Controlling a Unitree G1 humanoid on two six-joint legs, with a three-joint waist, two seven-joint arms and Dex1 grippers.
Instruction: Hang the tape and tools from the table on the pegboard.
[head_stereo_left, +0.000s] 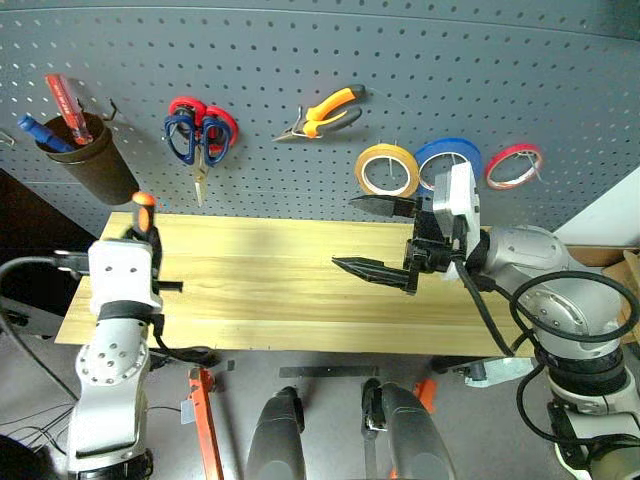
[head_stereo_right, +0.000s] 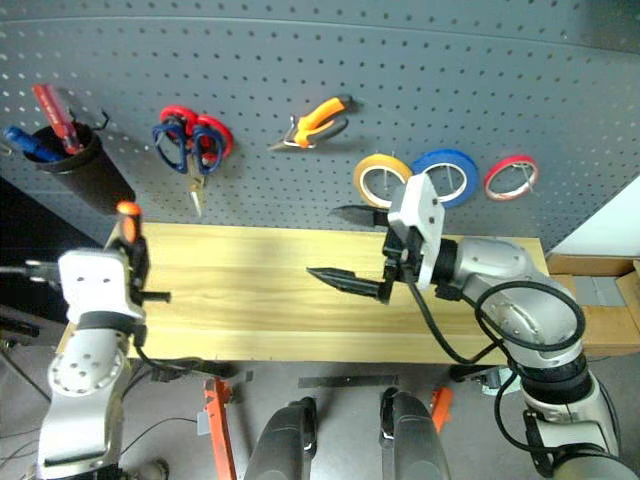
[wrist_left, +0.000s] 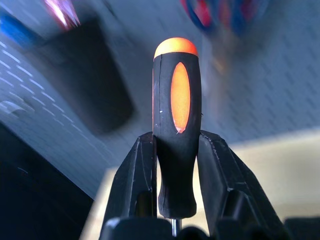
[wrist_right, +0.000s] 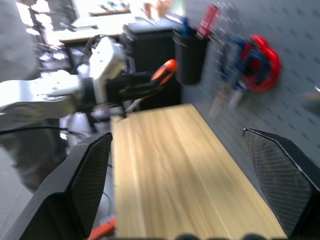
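Screwdriver (head_stereo_left: 144, 212) stands upright, handle up, gripped in the closed left hand (wrist_left: 175, 165) over the table's (head_stereo_left: 280, 290) left end; the pegboard (head_stereo_left: 300, 60) lies ahead. Right hand (head_stereo_left: 385, 240) hangs open, empty.

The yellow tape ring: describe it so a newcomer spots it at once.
On the grey pegboard above the table, three tape rings hang in a row at the right. The yellow tape ring is leftmost, beside the larger blue ring and thin red ring.
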